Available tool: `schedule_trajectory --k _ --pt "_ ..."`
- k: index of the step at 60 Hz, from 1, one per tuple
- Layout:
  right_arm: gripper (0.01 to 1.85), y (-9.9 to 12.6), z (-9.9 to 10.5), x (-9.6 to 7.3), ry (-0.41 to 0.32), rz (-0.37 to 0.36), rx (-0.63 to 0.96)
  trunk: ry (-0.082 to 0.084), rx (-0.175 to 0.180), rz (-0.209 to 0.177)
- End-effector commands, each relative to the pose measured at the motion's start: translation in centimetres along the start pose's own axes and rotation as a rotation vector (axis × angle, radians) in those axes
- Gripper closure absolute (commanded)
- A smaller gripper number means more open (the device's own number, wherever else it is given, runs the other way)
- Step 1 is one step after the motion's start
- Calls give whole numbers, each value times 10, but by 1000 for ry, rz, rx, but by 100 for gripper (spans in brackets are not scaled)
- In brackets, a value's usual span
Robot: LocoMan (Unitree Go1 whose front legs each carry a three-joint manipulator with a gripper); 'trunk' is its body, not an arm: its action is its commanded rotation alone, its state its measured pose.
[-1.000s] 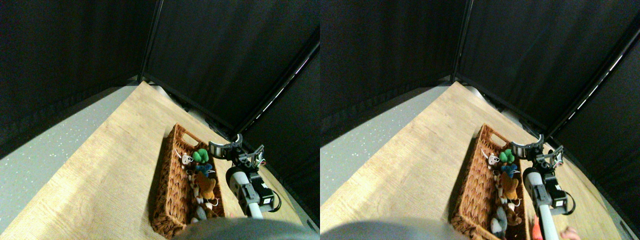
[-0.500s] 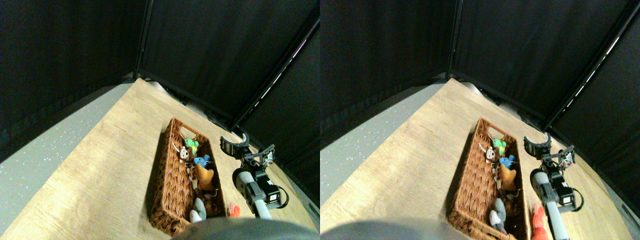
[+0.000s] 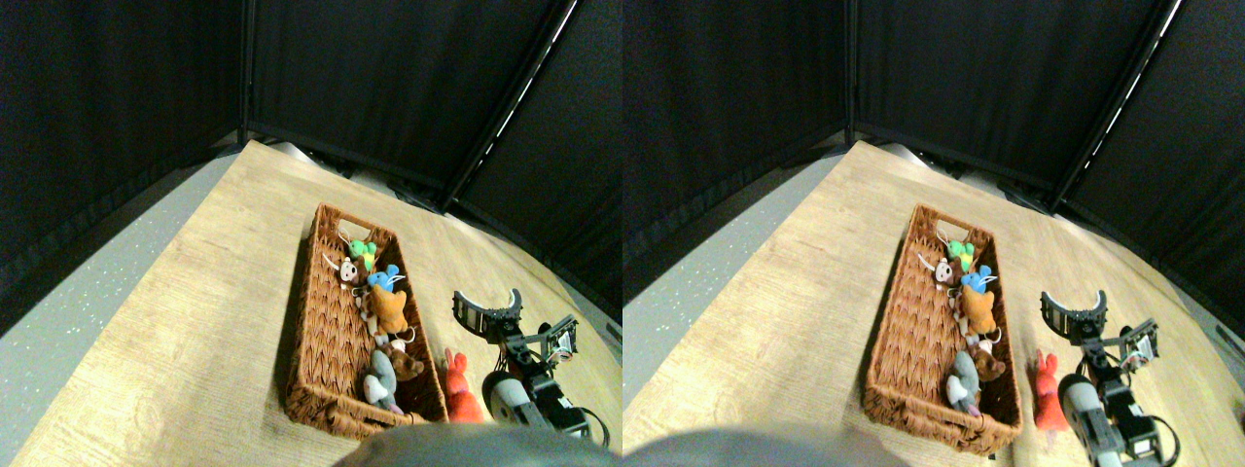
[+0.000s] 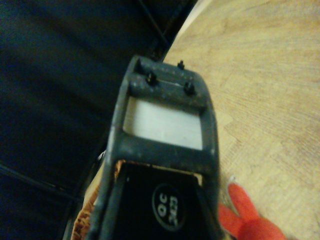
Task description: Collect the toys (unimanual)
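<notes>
A long brown wicker basket [image 3: 331, 321] lies on the wooden table. Inside it, along its right side, lie several toys: a green one [image 3: 362, 251], a white-and-brown one [image 3: 346, 270], a blue one [image 3: 385, 280], an orange-brown one [image 3: 391, 311] and a grey one [image 3: 379, 384]. A red toy [image 3: 460, 391] lies on the table just right of the basket's near end; the red toy [image 4: 250, 226] also shows beside the jaw in the wrist view. My right gripper [image 3: 486, 298] hovers to the right of the basket and beyond the red toy, open, with nothing between its jaws.
Black curtains [image 3: 389, 78] wall the table's far and right sides, close behind the gripper. A grey speckled floor [image 3: 88, 282] runs along the table's left edge. Bare wood [image 3: 195, 321] stretches left of the basket.
The camera has swung, shifting the whole picture. The red toy now shows more fully on the table beside the basket. My gripper now stands farther right of the basket's rim than before.
</notes>
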Motion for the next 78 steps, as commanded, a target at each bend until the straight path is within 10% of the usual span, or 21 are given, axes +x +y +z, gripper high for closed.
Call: schedule_trajectory --k 1,78 --pt "98 0 8 -6 -11 70 47 24 6 -23" --pt "102 -109 -22 -44 38 -256 282 41 -10 -1"
